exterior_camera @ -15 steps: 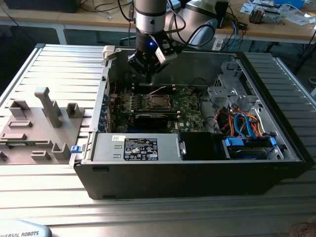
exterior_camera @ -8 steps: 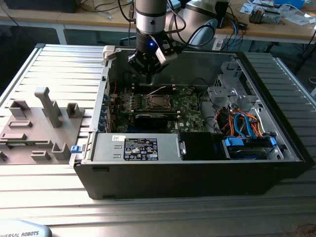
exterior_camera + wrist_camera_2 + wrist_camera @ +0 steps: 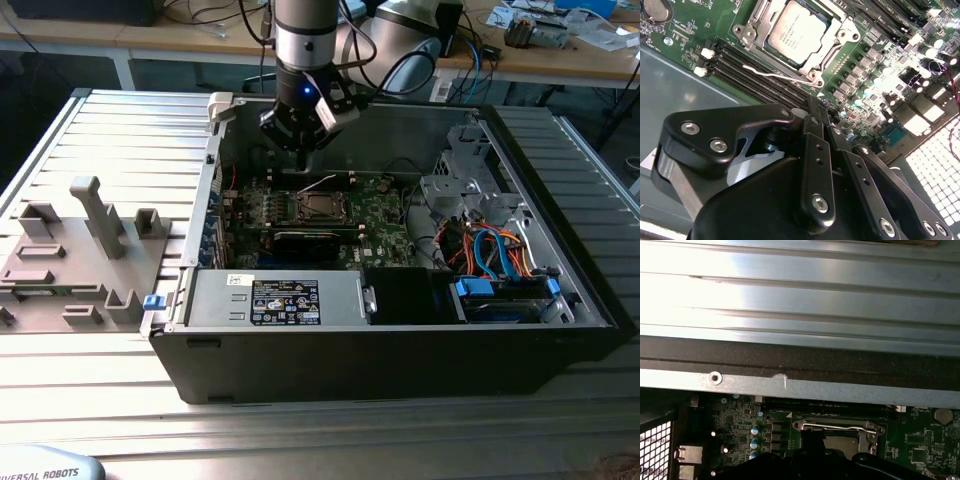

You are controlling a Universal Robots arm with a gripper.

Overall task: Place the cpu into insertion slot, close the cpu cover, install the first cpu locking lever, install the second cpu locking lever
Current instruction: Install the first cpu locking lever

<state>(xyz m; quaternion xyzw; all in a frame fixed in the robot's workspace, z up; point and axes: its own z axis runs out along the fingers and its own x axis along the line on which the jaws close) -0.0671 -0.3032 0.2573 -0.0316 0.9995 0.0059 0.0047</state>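
Note:
The cpu (image 3: 797, 31) lies flat in the insertion slot (image 3: 320, 208) on the green motherboard (image 3: 385, 215), its silver top showing. The cpu cover (image 3: 842, 37) rests down around it as a silver frame; in the first wrist view the cpu cover (image 3: 839, 425) shows above the chip. One thin wire locking lever (image 3: 777, 75) stands free beside the socket, unlatched; in the exterior view this lever (image 3: 318, 184) angles up. My gripper (image 3: 816, 106) hovers above the board just behind the socket, its black fingers (image 3: 812, 160) pressed together with nothing between them. The exterior view shows the gripper (image 3: 301, 152) over the case's rear.
The open computer case (image 3: 400, 350) holds a power supply (image 3: 275, 300), drive cage (image 3: 470, 180) and coloured cables (image 3: 490, 250). Black memory slots (image 3: 747, 72) run beside the socket. A grey fixture tray (image 3: 80, 250) sits at the exterior view's left. The case's metal wall (image 3: 800, 385) rises close by.

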